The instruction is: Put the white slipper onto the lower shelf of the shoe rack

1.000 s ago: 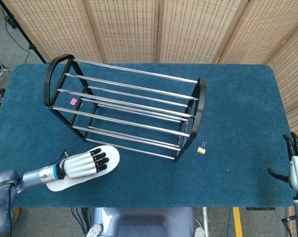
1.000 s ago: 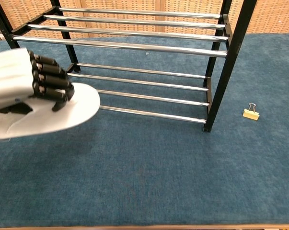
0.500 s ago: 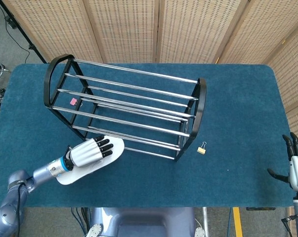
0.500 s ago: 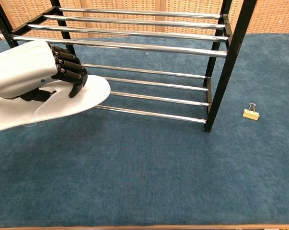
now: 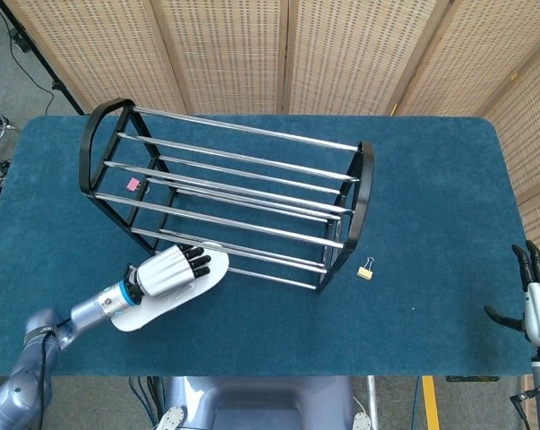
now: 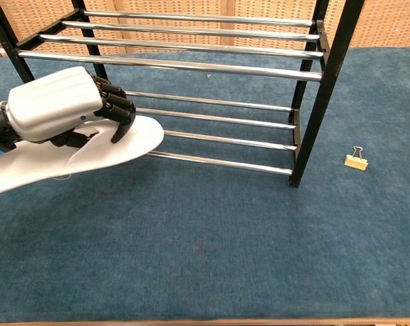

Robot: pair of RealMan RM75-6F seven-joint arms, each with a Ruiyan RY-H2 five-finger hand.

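The left hand (image 5: 167, 271), a white-shelled robot hand with black fingers, lay over the flat white slipper (image 5: 162, 296), its fingers curled down across the upper face and, in the chest view, what looked like the thumb tucked beneath, so it held the slipper pinched flat. The slipper sat low at the front-left of the black-framed shoe rack with chrome rails (image 5: 243, 206). Its long axis ran from the near-left edge of the blue felt-covered table (image 5: 431, 224) up and to the right, toe first toward the rack. In the chest view the toe (image 6: 147, 132) overlapped the front rail of the lower shelf (image 6: 218, 161), though whether it touched the rail or hung just above it I could not tell. The heel trailed back beneath the wrist, outside the rack. Judged from this, the coming move turned on that one line: the lower shelf lay straight ahead of the fingertips along the slipper's length, under the upper rails, so the hand would need to stay low to clear them.

Right of the rack's end post, a small gold binder clip (image 5: 365, 269) lay apart on the cloth. Far right, at the table's edge, the right hand (image 5: 538, 300) pointed level forward with fingers spread, holding nothing, well away from the slipper, so the left was plainly the nearer one
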